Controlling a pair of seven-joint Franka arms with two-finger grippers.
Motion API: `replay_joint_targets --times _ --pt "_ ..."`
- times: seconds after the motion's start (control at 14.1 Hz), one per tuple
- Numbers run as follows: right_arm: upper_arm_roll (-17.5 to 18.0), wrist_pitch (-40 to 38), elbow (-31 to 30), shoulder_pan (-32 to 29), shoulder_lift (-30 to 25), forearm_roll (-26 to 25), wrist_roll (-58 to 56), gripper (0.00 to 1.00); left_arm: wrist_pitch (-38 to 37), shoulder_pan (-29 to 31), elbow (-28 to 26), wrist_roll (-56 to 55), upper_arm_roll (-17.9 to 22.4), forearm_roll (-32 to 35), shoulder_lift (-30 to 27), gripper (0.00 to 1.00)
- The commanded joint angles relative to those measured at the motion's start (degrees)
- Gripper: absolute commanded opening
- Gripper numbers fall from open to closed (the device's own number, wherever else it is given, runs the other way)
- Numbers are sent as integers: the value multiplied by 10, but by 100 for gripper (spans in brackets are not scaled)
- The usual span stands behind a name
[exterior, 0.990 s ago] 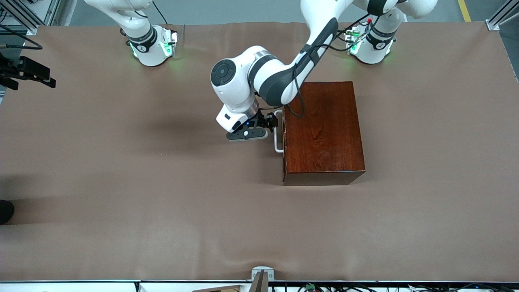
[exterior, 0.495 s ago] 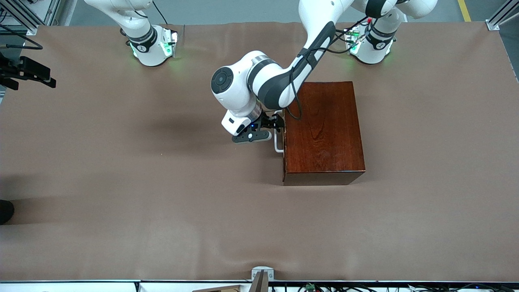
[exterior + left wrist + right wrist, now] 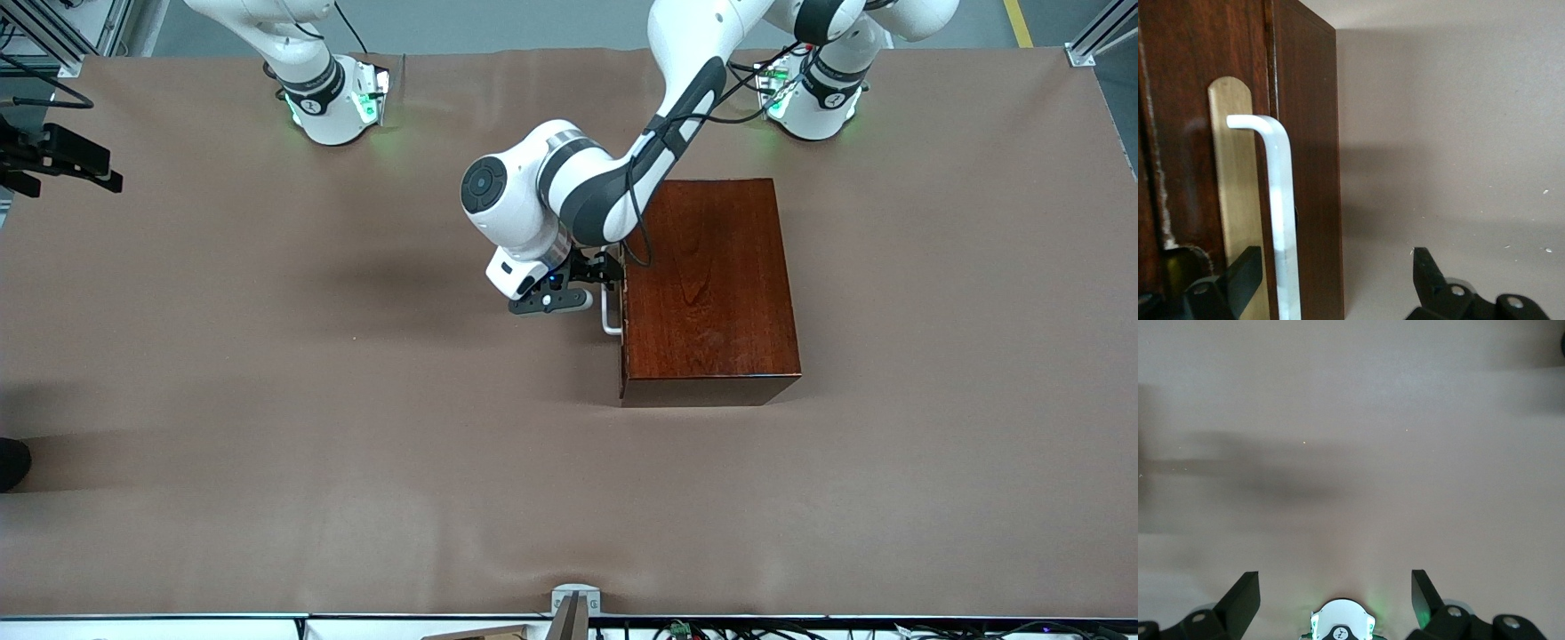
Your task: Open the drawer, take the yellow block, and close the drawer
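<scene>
Left fingers: spread apart; in the left wrist view one black finger (image 3: 1238, 283) sits against the drawer front and the other (image 3: 1428, 273) stands off on the outer side of the bar, with the white handle (image 3: 1281, 220) between them, not yet pinched.
Left gripper: the left gripper (image 3: 597, 269) is at the handle's upper end in front of the drawer (image 3: 621, 293); since a second ago it has closed the small gap and now straddles the bar.
Handle: a white U-shaped bar mounted over a pale brass-coloured plate (image 3: 1235, 200) on the drawer front.
Drawer: fully shut, flush with the dark reddish-brown wooden box (image 3: 707, 289), as in the earlier frames.
Yellow block: not visible in any view.
Left arm: elbow and forearm have shifted a little to the left in the front view, and the forearm leans no more steeply than a second ago.
Right gripper: the right gripper (image 3: 1335, 600) has its fingers wide apart, holding nothing, high over the brown table (image 3: 267, 400) above its own base; that arm waits, unchanged.
</scene>
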Motion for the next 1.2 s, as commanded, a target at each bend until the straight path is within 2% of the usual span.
replay_joint_targets --times 0.0,0.35,0.64,1.13 --pt "4 -3 3 -7 0 -1 -4 100 -3 -8 18 -8 4 17 16 100" --pt "5 -3 3 -6 0 -1 -4 100 27 -15 20 -40 1 16 26 100" --pt "5 -3 3 -7 0 -1 -4 100 97 -15 22 -86 -7 9 29 100" --pt "4 -3 3 -7 1 -1 -4 100 187 -17 24 -149 -12 -58 29 100"
